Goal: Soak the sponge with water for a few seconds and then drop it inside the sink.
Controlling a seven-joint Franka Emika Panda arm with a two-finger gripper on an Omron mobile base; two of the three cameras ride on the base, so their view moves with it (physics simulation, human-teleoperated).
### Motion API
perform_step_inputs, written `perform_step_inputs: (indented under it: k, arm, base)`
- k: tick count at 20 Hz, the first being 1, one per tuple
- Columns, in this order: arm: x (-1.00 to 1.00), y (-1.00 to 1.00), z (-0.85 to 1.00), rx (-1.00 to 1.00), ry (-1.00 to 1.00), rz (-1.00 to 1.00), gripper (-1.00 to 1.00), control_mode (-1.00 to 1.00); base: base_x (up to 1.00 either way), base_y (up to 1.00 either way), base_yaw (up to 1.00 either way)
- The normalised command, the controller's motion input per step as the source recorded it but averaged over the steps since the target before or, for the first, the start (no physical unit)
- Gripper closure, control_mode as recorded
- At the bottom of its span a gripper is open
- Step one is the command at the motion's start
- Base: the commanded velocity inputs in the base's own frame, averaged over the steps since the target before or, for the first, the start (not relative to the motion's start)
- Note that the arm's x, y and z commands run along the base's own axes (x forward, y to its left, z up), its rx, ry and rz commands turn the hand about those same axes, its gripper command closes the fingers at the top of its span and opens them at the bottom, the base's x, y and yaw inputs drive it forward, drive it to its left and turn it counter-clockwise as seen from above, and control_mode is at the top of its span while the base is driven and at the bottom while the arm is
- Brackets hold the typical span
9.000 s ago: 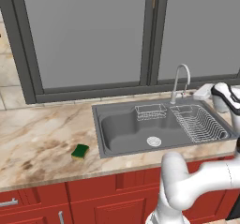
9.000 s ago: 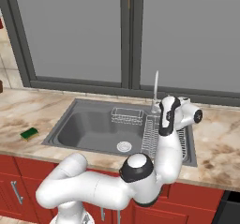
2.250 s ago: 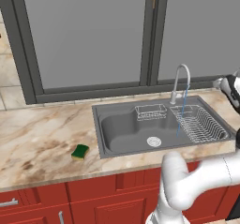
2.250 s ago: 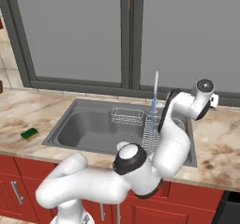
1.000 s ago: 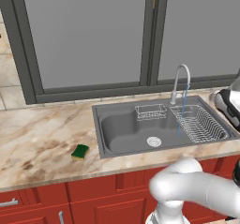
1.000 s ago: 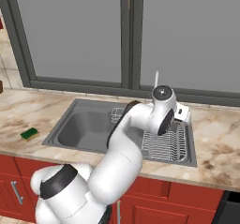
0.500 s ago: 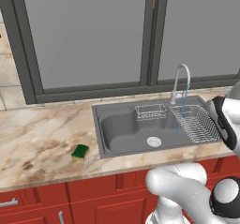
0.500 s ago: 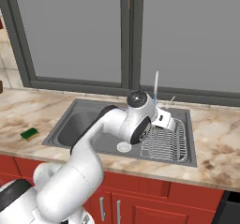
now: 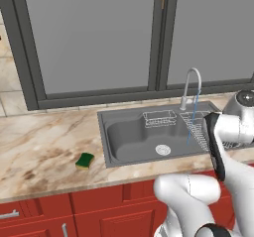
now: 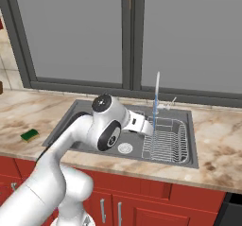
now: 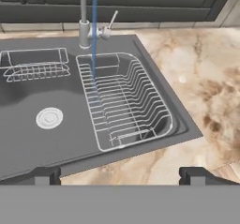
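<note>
The sponge, green with a yellow edge, lies flat on the marble counter to the left of the sink; it also shows at the far left in the right base view, sponge. The water falls as a thin blue stream from the gooseneck faucet onto the wire rack side, water. My gripper hovers over the right part of the sink, near the stream and far from the sponge. In the hand view the gripper is open and holds nothing, its fingertips wide apart.
A ribbed wire dish rack fills the sink's right section, with a small wire basket at the back and a round drain in the basin. The faucet lever sticks out. Marble counter runs right; windows stand behind.
My arm has swung left across the sink, carrying the hand from beside the faucet to above the dish rack. The sponge has not moved, and the water keeps running.
</note>
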Motion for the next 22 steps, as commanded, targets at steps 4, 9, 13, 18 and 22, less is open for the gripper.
perform_step_inputs:
  k: [4,9,13,18,22]
  arm:
    - [-0.17,0.7,0.01,-0.06,0.06,0.0,-1.0,-1.0]
    - [-0.01,0.7,0.0,-0.01,0.05,0.0,-1.0,-1.0]
    - [0.0,0.71,0.01,0.0,0.05,0.0,-1.0,-1.0]
    - [0.0,0.66,0.15,0.0,0.03,0.0,-1.0,-1.0]
    - [0.0,0.48,0.4,0.01,0.01,0.04,-1.0,-1.0]
  base:
    - [0.0,0.0,0.0]
    - [0.0,0.0,0.0]
    - [0.0,0.0,0.0]
    - [0.0,0.0,0.0]
    - [0.0,0.0,0.0]
